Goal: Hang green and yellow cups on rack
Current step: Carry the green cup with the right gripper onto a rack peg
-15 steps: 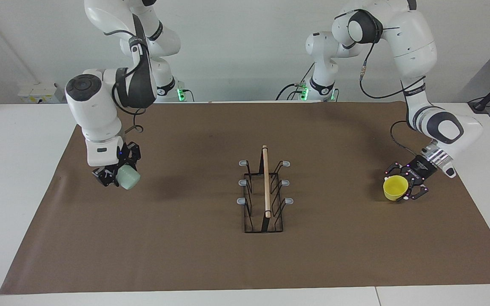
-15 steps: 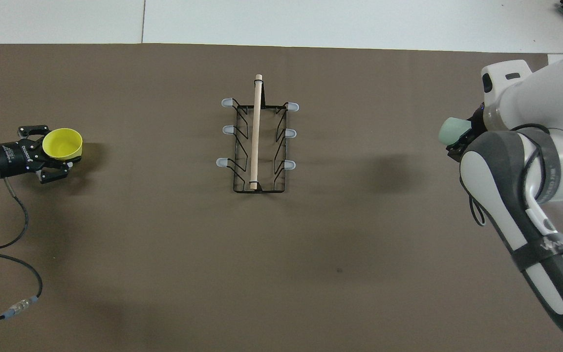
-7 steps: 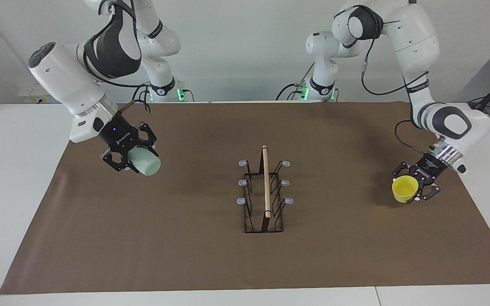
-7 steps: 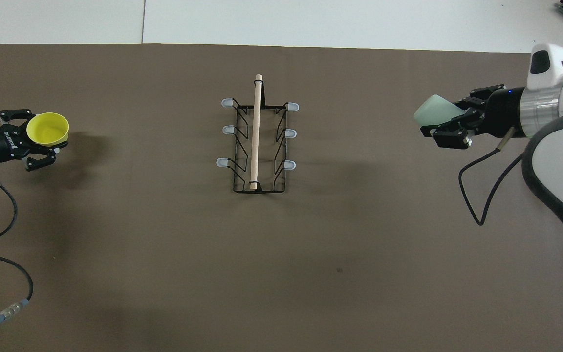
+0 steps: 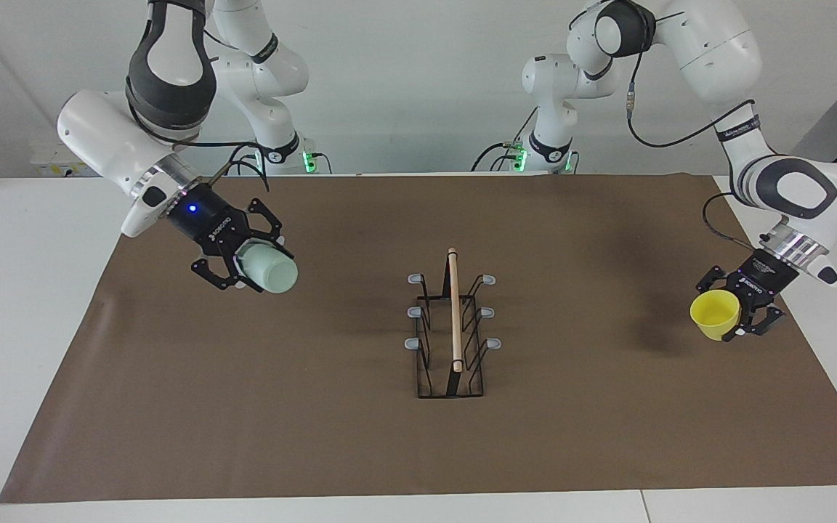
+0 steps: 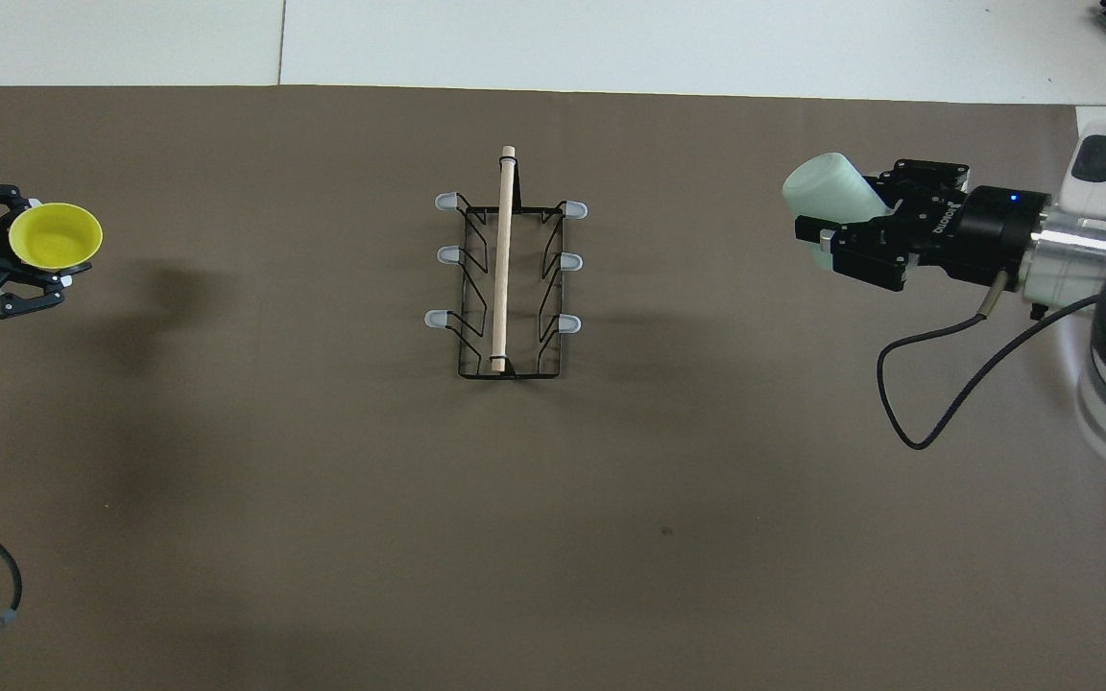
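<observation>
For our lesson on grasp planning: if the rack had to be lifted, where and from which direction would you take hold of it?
Grip the wooden rod along the top of the rack near its middle, coming straight down, fingers closing across the rod. It is the highest, barest part; the grey-tipped prongs jut out on both sides and would likely block a sideways approach.

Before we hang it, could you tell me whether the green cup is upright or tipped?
Tipped: the green cup lies sideways in the right gripper, base toward the rack.

The rack (image 5: 451, 330) stands alone mid-mat (image 5: 317, 436) — bare brown surface lies open on every side of it. Its six prongs are all unoccupied. Both cup-carrying grippers hang well apart from it, over the mat's two ends — nothing between.
</observation>
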`<action>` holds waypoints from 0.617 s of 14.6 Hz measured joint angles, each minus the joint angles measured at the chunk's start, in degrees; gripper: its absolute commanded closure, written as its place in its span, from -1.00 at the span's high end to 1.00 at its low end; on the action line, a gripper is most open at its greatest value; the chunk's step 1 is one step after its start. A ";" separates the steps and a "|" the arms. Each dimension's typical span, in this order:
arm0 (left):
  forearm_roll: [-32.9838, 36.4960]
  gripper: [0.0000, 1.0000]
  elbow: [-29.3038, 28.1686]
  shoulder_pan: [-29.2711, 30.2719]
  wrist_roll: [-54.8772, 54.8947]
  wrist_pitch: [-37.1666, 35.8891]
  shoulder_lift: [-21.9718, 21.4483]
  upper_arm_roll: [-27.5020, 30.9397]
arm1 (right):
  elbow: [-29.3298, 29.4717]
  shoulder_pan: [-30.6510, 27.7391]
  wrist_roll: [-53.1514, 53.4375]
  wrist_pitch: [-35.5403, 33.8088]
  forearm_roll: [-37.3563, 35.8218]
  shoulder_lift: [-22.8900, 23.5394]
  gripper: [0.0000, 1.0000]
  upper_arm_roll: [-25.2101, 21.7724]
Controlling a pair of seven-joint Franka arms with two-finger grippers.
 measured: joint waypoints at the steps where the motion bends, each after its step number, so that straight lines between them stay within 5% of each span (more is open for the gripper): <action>1: 3.18 -1.00 0.32 -0.43 0.14 -0.08 -0.88 -0.59 | -2.03 0.18 -3.52 0.37 4.87 -1.08 -1.00 0.09; 9: 23.14 -1.00 -0.16 -1.04 -0.10 2.22 -11.18 -11.29 | -13.28 13.99 -34.36 11.27 50.55 -3.41 -1.00 0.52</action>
